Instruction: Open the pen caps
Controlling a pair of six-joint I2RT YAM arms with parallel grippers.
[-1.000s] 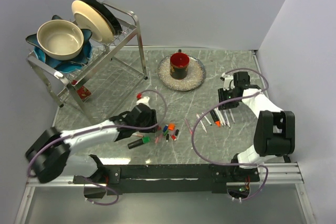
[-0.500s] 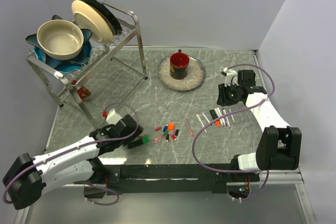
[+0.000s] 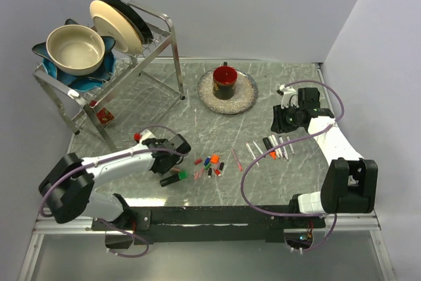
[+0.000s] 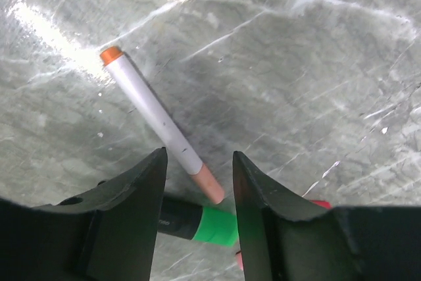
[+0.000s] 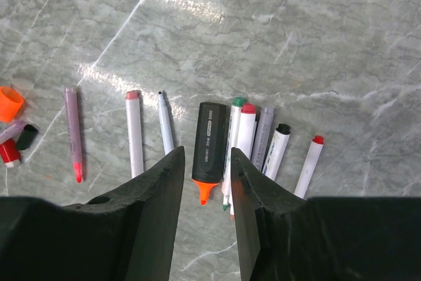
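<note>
Your left arm (image 3: 108, 162) lies low and stretched out. Your left gripper (image 4: 197, 159) points down, jaws apart, holding nothing. Your right gripper (image 5: 206, 156) points down too, jaws apart, holding nothing.

On the marble table (image 3: 197, 120) we see a metal dish rack (image 3: 176, 64) at the far left. It holds a beige bowl (image 3: 75, 49) sitting in a blue dish (image 3: 108, 65), and behind them a cream plate (image 3: 115, 24) and a black plate (image 3: 139, 23) stand on edge. Near the middle, a red mug (image 3: 225, 82) stands on a speckled plate (image 3: 246, 94).
</note>
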